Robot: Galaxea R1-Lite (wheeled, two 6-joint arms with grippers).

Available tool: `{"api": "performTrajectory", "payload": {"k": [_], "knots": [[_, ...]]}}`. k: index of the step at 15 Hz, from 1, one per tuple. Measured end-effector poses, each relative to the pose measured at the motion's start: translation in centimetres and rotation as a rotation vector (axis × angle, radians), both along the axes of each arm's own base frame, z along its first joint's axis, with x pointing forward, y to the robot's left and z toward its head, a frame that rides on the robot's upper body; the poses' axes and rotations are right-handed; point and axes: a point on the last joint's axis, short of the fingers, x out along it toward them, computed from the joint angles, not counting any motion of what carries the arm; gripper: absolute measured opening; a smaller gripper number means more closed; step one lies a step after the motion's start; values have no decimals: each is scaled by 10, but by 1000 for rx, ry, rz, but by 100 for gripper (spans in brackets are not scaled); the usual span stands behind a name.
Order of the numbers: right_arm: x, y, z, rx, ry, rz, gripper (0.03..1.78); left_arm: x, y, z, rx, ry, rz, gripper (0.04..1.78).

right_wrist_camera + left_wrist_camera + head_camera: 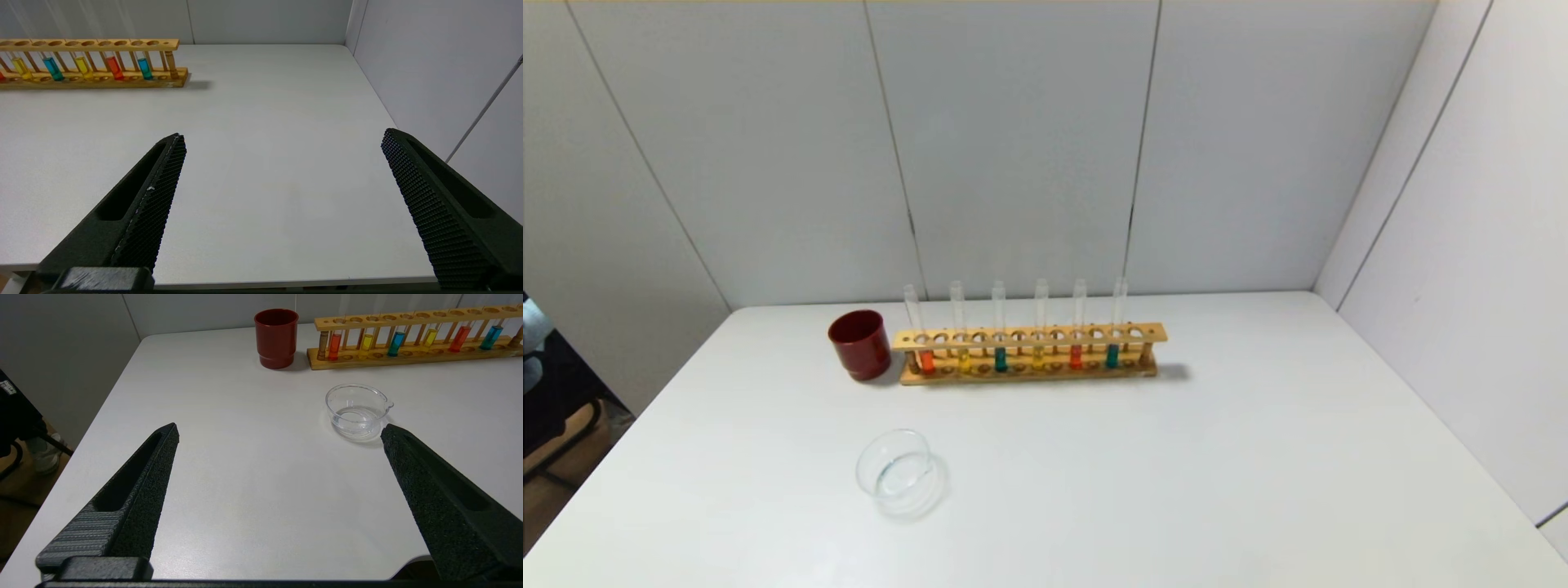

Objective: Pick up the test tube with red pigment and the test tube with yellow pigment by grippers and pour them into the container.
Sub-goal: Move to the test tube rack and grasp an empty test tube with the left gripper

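A wooden rack at the back of the table holds several upright glass tubes. The test tube with red pigment stands at the rack's left end, also in the left wrist view. Beside it is the test tube with yellow pigment. The clear glass container sits in front of the rack, toward the left. My left gripper hovers open and empty over the table's near left edge, short of the container. My right gripper is open and empty over the near right edge. Neither gripper shows in the head view.
A dark red cup stands just left of the rack. The rack also holds two teal tubes, a paler yellow one and a deeper red one. Grey walls close the table at the back and right.
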Motion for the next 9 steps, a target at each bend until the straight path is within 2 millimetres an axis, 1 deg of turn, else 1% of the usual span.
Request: {"api": "performTrajectory", "payload": {"k": [8,9], "knots": [[0,0,0,0,0,0,175,0,0,1,-5,-6,1,175],[0,0,0,0,0,0,175,-1,0,4,-6,-15,-4,175]]}}
